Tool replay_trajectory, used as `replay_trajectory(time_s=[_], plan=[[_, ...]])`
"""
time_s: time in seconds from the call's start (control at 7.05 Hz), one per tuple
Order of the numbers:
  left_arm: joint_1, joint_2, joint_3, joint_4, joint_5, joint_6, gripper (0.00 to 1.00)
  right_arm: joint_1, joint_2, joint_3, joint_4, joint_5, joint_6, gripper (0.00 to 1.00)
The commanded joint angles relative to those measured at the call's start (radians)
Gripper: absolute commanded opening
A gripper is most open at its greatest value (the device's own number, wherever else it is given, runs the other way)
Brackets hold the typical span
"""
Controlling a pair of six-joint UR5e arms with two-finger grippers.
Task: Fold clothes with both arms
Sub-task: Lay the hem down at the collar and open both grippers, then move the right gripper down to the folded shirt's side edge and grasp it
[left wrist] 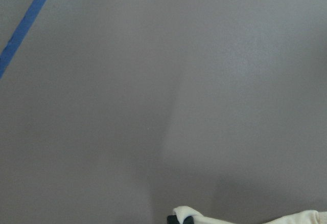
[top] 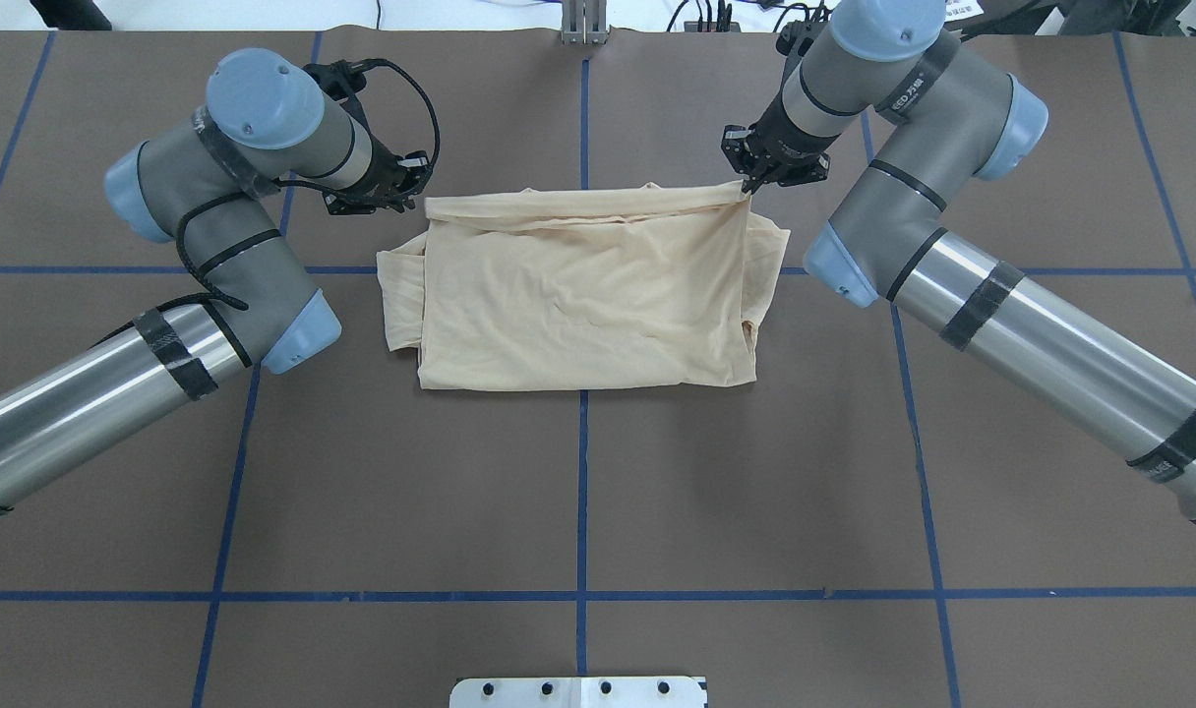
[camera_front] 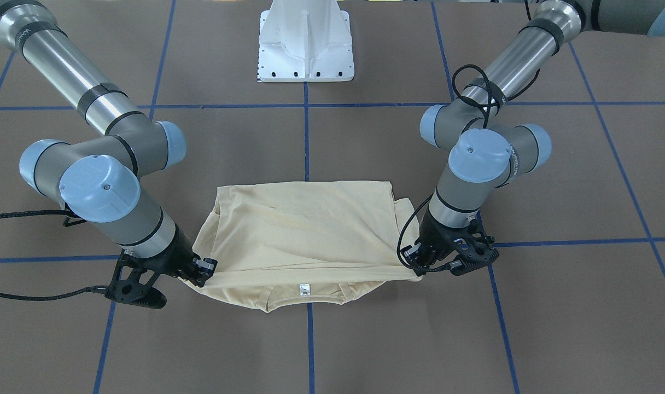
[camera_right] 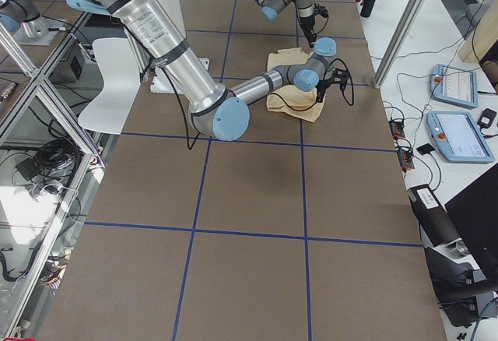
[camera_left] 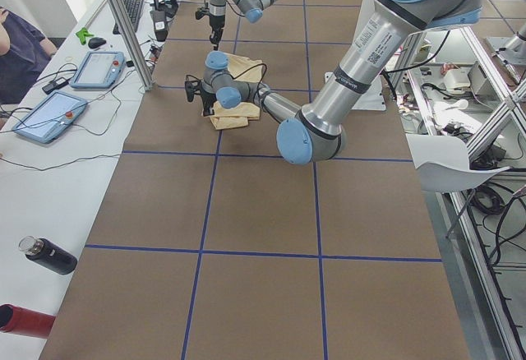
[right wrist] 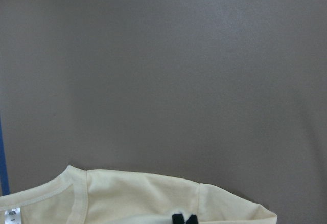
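The pale cream-yellow shirt (camera_front: 310, 224) (top: 588, 295) lies folded on the brown table, with no print showing. Its small white neck label (camera_front: 304, 288) faces the operators' side. The edge farthest from the robot's base is pulled taut between the two grippers. My left gripper (camera_front: 418, 268) (top: 421, 197) is shut on one end of that edge. My right gripper (camera_front: 202, 273) (top: 747, 185) is shut on the other end. In each wrist view black fingertips (left wrist: 184, 219) (right wrist: 184, 219) pinch cream cloth at the bottom edge, and the collar (right wrist: 76, 183) shows in the right one.
The white pedestal base (camera_front: 305, 44) (top: 578, 691) stands at the table's robot side. Blue tape lines (top: 582, 492) grid the brown surface. A side bench holds tablets (camera_left: 99, 68) and bottles (camera_left: 45, 255), with a person (camera_left: 16, 48) seated at it.
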Motion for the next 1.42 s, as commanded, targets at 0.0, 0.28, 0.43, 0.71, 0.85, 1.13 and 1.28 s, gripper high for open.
replay_trajectory(time_s=[0.0,0.28,0.43,0.71,0.85,1.13,1.28], plan=[[-0.002,0.02,-0.036,0.001,-0.003,0.009,1.0,-0.002,-0.006,0.0,0.009,0.0,-0.003,1.0],[-0.008,0.101,-0.168,0.005,-0.005,0.058,1.0,0.0,-0.039,0.016,0.079,0.011,0.004,1.0],[-0.008,0.117,-0.213,0.007,-0.008,0.058,1.0,0.0,-0.09,0.079,0.102,0.028,0.018,1.0],[-0.007,0.117,-0.308,0.069,-0.011,0.057,1.0,-0.072,-0.231,0.25,0.107,0.054,0.154,1.0],[-0.007,0.119,-0.322,0.07,-0.011,0.057,1.0,-0.132,-0.26,0.303,0.106,0.013,0.224,1.0],[-0.005,0.116,-0.351,0.07,-0.011,0.055,1.0,-0.221,-0.28,0.314,0.095,-0.076,0.268,0.99],[-0.004,0.116,-0.359,0.071,-0.011,0.054,1.0,-0.246,-0.285,0.313,0.087,-0.091,0.268,0.98]])
